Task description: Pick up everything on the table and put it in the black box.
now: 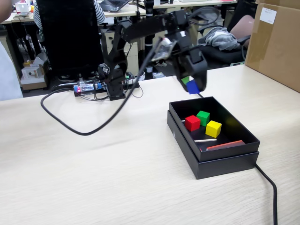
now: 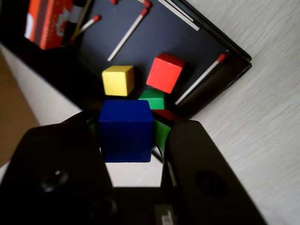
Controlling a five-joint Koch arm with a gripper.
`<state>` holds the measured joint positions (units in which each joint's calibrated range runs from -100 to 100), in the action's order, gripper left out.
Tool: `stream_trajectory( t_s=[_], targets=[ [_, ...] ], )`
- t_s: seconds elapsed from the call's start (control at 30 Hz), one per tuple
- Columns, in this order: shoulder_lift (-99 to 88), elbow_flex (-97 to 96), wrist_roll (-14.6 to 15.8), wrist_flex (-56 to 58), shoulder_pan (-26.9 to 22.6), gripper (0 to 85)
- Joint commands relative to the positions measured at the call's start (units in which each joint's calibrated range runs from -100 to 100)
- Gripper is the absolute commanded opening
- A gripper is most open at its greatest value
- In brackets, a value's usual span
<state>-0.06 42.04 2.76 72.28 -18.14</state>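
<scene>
Tool (image 1: 192,86) clamped on the blue cube (image 1: 192,87), hanging above the back-left corner of the black box (image 1: 243,136) on the counter (image 1: 93,173). Inside, left to right: red cube (image 1: 192,123), green cube (image 1: 203,117), yellow cube (image 1: 213,128). Suggest shifting further over the box's middle, lowering, then releasing so it can't bounce out.

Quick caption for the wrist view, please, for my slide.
Pincer holding the blue cube above the black box, where yellow, red and green cubes lie.

- I read no legible text anywhere.
- White paper label (image 1: 267,15) on big brown cardboard carton (image 1: 276,44): print too small for me.
</scene>
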Motion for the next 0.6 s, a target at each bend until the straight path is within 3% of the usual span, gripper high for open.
stream_trajectory(
  t_s=[0.0, 0.53, 0.57],
  targets=[
    [3.11, 5.56, 0.78, -0.36, -1.32, 7.0],
    [24.33, 16.35, 2.49, 0.94, -0.68, 7.8],
    [24.79, 16.17, 2.64, 1.02, -0.73, 11.2]
  ],
)
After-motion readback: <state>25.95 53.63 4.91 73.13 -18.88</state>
